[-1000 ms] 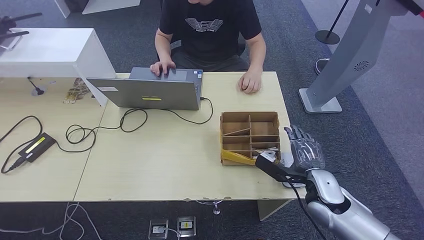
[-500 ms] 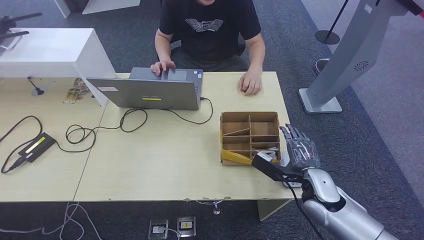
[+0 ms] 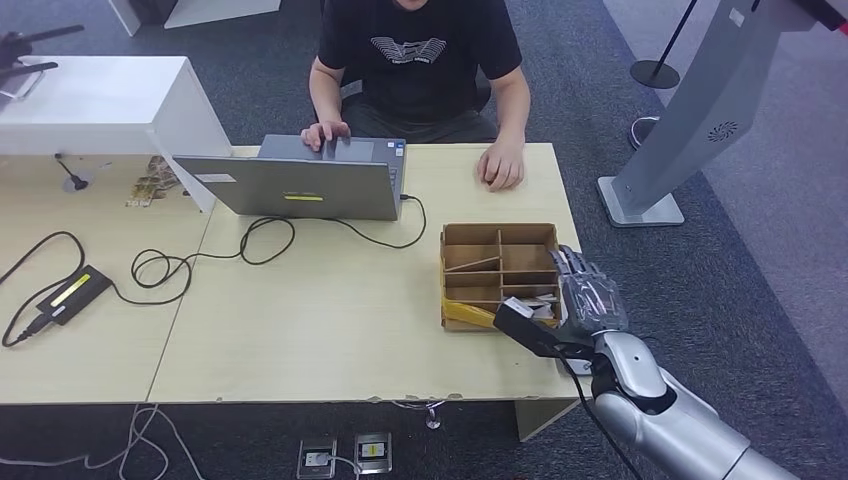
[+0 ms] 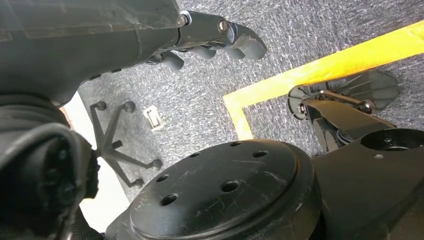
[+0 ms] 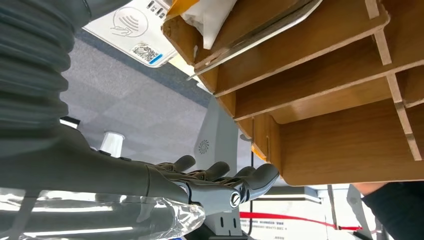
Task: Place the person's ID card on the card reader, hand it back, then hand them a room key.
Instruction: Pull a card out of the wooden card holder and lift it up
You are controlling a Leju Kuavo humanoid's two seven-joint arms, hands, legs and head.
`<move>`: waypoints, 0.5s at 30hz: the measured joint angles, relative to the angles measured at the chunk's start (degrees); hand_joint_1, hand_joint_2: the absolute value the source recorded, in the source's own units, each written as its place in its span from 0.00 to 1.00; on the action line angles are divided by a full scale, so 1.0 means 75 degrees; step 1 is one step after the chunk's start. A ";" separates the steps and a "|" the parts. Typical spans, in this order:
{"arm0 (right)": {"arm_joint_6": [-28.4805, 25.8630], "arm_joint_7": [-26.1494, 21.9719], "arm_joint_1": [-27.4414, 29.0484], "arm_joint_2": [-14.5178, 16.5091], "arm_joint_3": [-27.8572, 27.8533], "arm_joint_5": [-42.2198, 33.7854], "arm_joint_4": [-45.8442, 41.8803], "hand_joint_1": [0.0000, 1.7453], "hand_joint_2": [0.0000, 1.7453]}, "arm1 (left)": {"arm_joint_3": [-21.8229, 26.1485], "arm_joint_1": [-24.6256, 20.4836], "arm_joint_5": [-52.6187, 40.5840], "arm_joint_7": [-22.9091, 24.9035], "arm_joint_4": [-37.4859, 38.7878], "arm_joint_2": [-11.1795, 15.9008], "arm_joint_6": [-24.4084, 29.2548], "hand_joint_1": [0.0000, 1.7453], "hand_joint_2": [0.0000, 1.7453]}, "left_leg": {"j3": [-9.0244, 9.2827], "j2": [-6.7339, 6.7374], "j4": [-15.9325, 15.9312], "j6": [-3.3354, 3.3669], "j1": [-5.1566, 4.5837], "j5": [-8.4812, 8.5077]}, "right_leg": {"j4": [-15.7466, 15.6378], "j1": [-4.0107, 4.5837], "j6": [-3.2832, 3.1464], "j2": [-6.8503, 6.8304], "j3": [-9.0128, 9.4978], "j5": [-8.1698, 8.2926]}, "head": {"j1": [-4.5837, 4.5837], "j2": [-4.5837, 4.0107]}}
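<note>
My right hand (image 3: 590, 298) hovers at the right end of the light wooden table (image 3: 330, 330), just beside the right wall of the compartmented cardboard box (image 3: 500, 262). Its fingers (image 5: 220, 172) are extended and lie side by side, slightly curled at the tips; nothing is held in them. In the right wrist view the fingertips lie close to the box's outer wall, though whether they touch it I cannot tell. The wrist camera, dark and thick, juts out over the box's near edge.

The near compartments of the box hold a yellow envelope (image 3: 470, 314) and some white, card-like items (image 3: 537, 301); which of these is a room key I cannot tell. A white card reader (image 5: 134, 31) with a contactless symbol and a small coded label lies on the table just beside the box, on its near right side, largely hidden under my hand in the head view. The ID card cannot be picked out.

My left hand (image 4: 210, 37) hangs over grey carpet with a yellow floor line (image 4: 320, 75); its fingers are extended, and they hold nothing.

Across the table sits a person in a black T-shirt (image 3: 420, 55), one hand on an open grey laptop (image 3: 300, 180), the other resting flat on the tabletop. A black cable (image 3: 200, 260) runs from the laptop to a power adapter (image 3: 72, 293) at the left.
</note>
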 joint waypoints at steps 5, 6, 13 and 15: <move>0.0003 -0.0048 -0.0069 0.0069 0.0117 -0.0004 0.0127 0.00 1.00 | 0.0001 0.0001 0.0039 0.0000 0.0000 -0.0002 0.0000 0.00 0.00 | 0.0000 -0.0001 0.0000 0.0000 0.0000 0.0000 | 0.0000 0.0000 0.0000 -0.0002 0.0000 0.0000 | 0.0000 0.0000; 0.0002 -0.0065 -0.0086 0.0082 0.0143 -0.0006 0.0160 0.00 1.00 | 0.0001 0.0001 0.0051 0.0000 0.0000 -0.0002 0.0000 0.00 0.00 | 0.0000 -0.0001 0.0000 0.0000 0.0000 0.0000 | 0.0000 0.0000 0.0000 -0.0001 0.0000 0.0000 | -0.0001 0.0000; -0.0021 -0.0153 -0.0131 0.0157 0.0214 -0.0019 0.0327 0.91 1.00 | 0.0001 0.0002 0.0074 0.0000 0.0000 -0.0002 0.0000 0.00 0.00 | 0.0000 -0.0001 0.0000 0.0000 0.0000 0.0000 | 0.0000 0.0000 0.0000 -0.0001 0.0000 0.0000 | 0.0000 0.0000; -0.0053 -0.0199 -0.0152 0.0183 0.0222 -0.0026 0.0399 0.99 1.00 | 0.0001 0.0002 0.0074 0.0000 0.0000 -0.0002 0.0000 0.00 0.00 | 0.0000 -0.0001 0.0000 0.0000 0.0000 0.0000 | 0.0000 0.0000 0.0000 -0.0001 0.0000 0.0000 | -0.0001 0.0000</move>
